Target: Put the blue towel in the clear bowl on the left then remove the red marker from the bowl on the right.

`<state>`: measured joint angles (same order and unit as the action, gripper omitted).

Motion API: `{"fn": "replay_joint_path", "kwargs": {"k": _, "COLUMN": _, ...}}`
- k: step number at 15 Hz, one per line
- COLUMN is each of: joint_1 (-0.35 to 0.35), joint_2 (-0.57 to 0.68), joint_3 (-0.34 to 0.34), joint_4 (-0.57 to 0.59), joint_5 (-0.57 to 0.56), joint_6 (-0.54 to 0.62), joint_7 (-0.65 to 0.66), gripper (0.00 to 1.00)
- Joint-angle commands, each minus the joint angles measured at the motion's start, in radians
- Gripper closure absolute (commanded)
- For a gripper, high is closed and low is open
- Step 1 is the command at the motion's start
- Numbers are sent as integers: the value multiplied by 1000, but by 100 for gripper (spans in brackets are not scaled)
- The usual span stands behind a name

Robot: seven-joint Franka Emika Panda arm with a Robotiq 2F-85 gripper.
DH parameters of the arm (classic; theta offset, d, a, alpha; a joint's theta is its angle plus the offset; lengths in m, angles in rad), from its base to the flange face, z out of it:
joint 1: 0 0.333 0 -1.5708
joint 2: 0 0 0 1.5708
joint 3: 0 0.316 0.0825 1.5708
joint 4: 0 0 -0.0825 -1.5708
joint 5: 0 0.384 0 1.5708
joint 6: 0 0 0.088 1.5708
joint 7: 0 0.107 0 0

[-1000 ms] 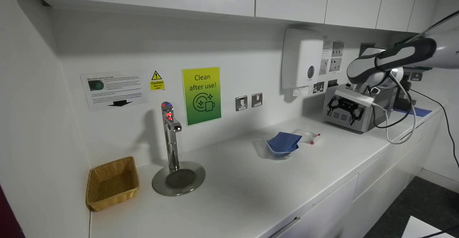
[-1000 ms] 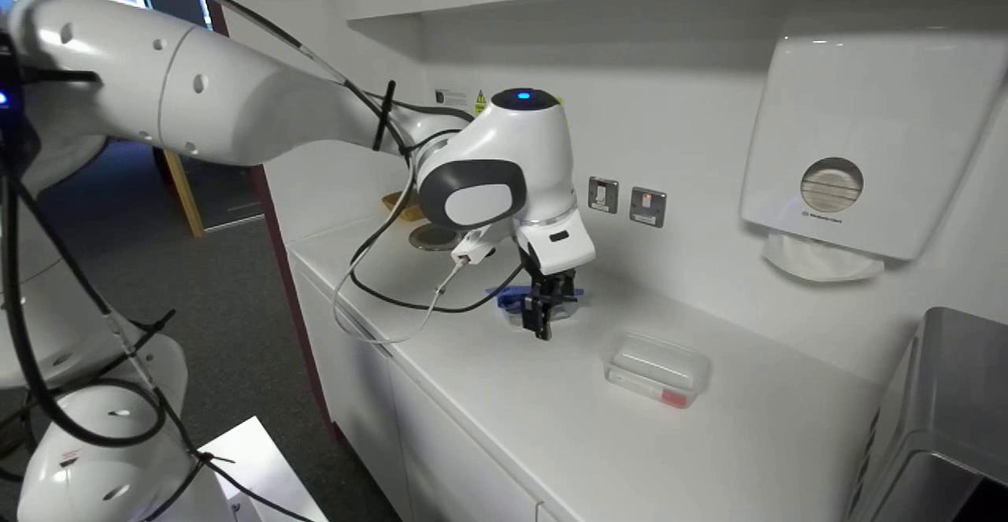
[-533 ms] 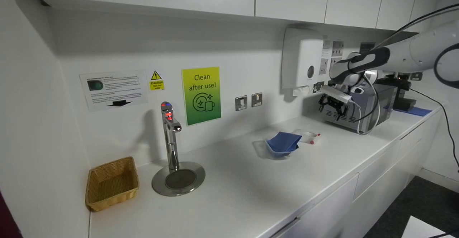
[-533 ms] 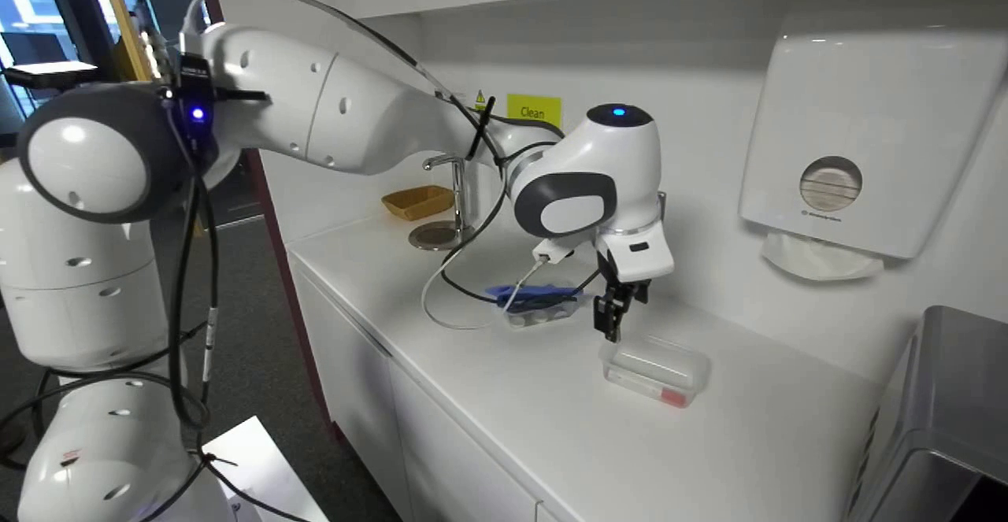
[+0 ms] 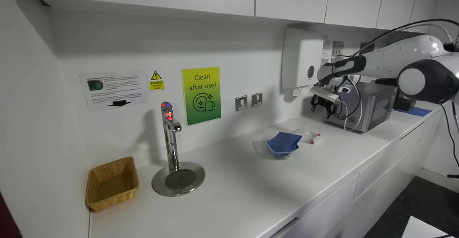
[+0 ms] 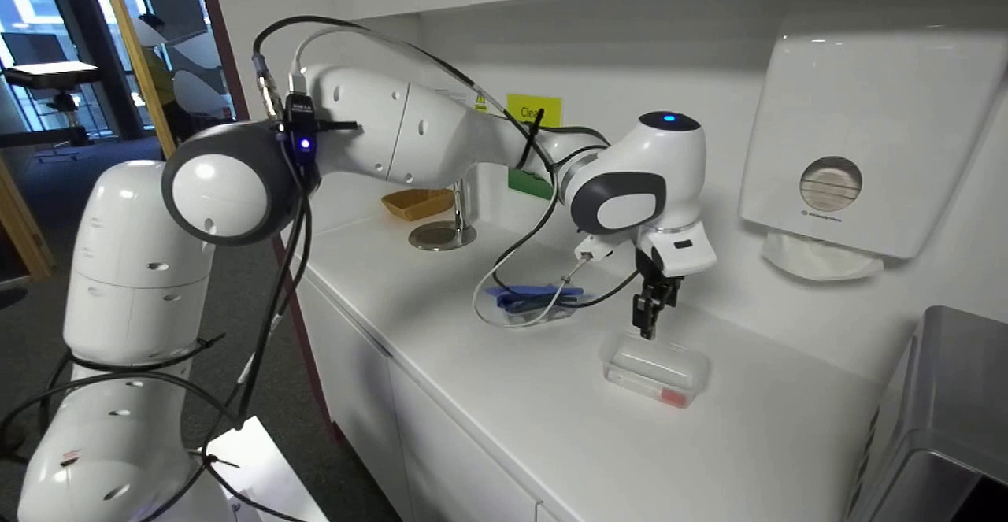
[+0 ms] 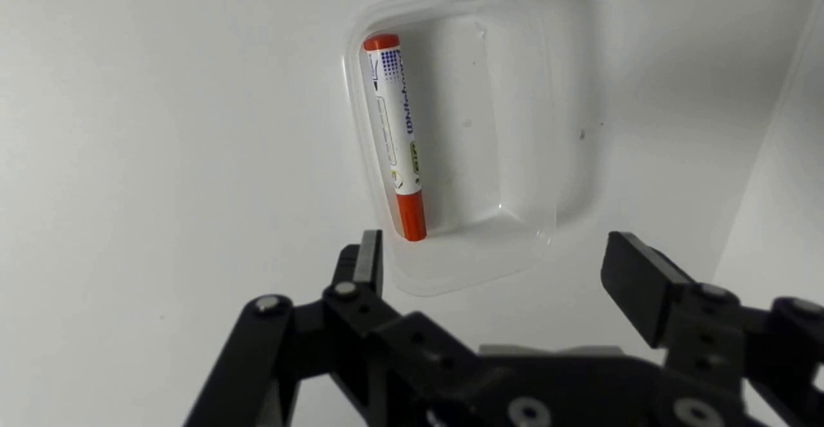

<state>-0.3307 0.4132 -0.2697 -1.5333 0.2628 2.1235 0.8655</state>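
The blue towel [image 5: 284, 141] rests folded in the clear bowl [image 5: 279, 154], its corners sticking out above the rim. A second clear container, the bowl on the right [image 6: 654, 360], stands apart from it on the counter. In the wrist view the red marker [image 7: 400, 118], white-bodied with red ends, lies along the left wall inside that right-hand bowl. My gripper [image 7: 496, 246] hovers above this bowl's near end, jaws wide apart and nothing between them. The marker sits forward of the left fingertip, untouched. An exterior view shows the gripper [image 6: 654, 321] pointing down above the bowl.
A wall-mounted paper towel dispenser [image 6: 858, 144] hangs behind the bowls. A grey boxy appliance [image 5: 362, 105] stands at the counter's far end. The tap [image 5: 171, 137] and a woven basket [image 5: 113, 184] are at the opposite end. A cable [image 6: 512, 258] loops from the wrist.
My gripper has travelled to above the marker's bowl, staying open. Towel, marker and both bowls have kept their places.
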Motion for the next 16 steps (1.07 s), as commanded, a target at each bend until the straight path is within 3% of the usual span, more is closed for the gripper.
{"fn": "replay_joint_path", "kwargs": {"k": 1, "joint_1": -19, "joint_2": 92, "joint_3": 4, "joint_4": 156, "joint_5": 20, "joint_6": -115, "joint_7": 2, "gripper": 15}}
{"fn": "replay_joint_path", "kwargs": {"k": 5, "joint_1": -29, "joint_2": 158, "joint_3": 7, "joint_4": 241, "joint_5": 17, "joint_6": -194, "joint_7": 7, "gripper": 11}}
{"fn": "replay_joint_path", "kwargs": {"k": 14, "joint_1": -41, "joint_2": 247, "joint_3": 9, "joint_4": 315, "joint_5": 10, "joint_6": -263, "joint_7": 16, "gripper": 34}}
{"fn": "replay_joint_path", "kwargs": {"k": 16, "joint_1": -40, "joint_2": 258, "joint_3": 9, "joint_4": 324, "joint_5": 7, "joint_6": -263, "joint_7": 17, "gripper": 35}}
